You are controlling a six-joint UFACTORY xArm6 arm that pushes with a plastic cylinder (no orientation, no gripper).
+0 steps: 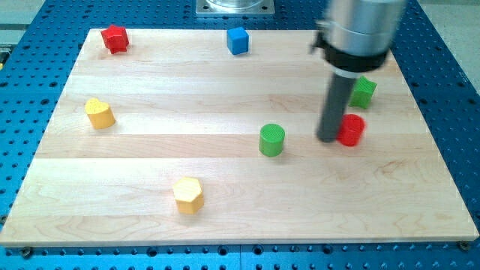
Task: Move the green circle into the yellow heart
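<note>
The green circle (272, 140) is a short green cylinder near the middle of the wooden board (150, 165). The yellow heart (99, 113) lies far off at the view's left. My tip (328, 138) stands to the right of the green circle, apart from it, and right against the left side of a red cylinder (351, 130).
A yellow hexagon (187, 195) lies at the bottom centre-left. A red star (115, 38) is at the top left, a blue cube (238, 40) at the top centre. A green block (364, 91) sits at the right, partly behind the arm.
</note>
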